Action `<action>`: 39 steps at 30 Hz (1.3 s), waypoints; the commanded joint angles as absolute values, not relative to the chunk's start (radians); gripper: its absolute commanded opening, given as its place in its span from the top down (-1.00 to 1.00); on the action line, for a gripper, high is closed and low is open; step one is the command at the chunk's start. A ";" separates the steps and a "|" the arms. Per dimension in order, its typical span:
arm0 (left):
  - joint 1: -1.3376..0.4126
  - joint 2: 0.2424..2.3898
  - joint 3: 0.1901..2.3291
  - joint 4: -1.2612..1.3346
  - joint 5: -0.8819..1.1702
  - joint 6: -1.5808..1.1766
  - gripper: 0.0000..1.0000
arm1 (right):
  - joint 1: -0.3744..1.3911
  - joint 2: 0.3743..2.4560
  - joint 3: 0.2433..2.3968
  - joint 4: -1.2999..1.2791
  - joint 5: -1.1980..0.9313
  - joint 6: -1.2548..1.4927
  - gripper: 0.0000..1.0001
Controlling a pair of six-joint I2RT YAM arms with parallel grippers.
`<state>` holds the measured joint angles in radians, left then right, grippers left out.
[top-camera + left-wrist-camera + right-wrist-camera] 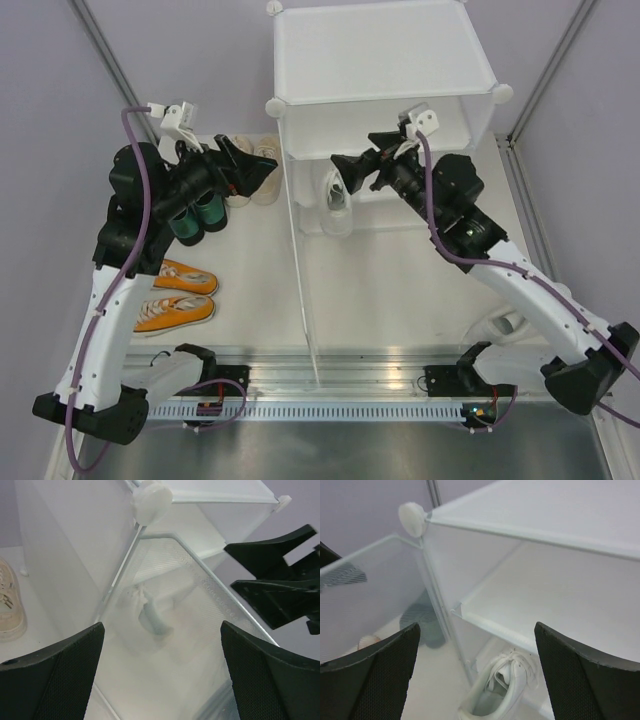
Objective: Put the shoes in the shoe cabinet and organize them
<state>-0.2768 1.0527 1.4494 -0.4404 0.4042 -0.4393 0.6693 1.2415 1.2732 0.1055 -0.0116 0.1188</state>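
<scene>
The white shoe cabinet [380, 60] stands at the back centre. One white sneaker [337, 200] lies on its lowest level, toe toward the back. My right gripper [342, 172] hovers open above that sneaker [500, 695], with nothing between its fingers. My left gripper [258, 170] is open and empty outside the cabinet's translucent left panel [165, 605]. Cream sneakers [255, 160] sit beside that panel. Dark green shoes [192, 218] lie partly under my left arm. Orange sneakers [175, 297] rest on the floor at the left. Another white sneaker [503, 325] shows under my right arm.
A metal frame post [110, 55] rises at the back left and another [545, 70] at the back right. Purple walls close both sides. A round white connector [412, 520] marks the cabinet's front left corner, with a shelf [530, 595] just above the white sneaker.
</scene>
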 commanded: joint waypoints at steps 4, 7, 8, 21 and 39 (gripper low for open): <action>-0.279 1.019 1.410 -0.436 0.439 -0.397 -0.99 | 0.669 1.123 1.137 0.137 -0.012 0.106 -0.96; -0.278 1.012 1.401 -0.446 0.452 -0.385 -0.99 | 0.669 1.042 1.045 0.132 -0.015 0.107 -0.95; -0.278 1.011 1.399 -0.452 0.459 -0.380 -0.99 | 0.669 1.019 1.019 0.133 -0.011 0.113 -0.94; -0.282 0.927 1.299 -0.454 0.540 -0.437 -0.97 | 0.670 0.813 0.386 0.489 0.268 0.367 0.04; -0.414 1.295 1.851 -0.452 0.370 -0.353 -0.90 | 0.667 1.558 0.351 1.251 0.459 0.500 0.21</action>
<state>-0.3725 1.2125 1.8042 -0.4397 0.4160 -0.4042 0.6697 1.4918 0.3233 1.0016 0.4259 0.4690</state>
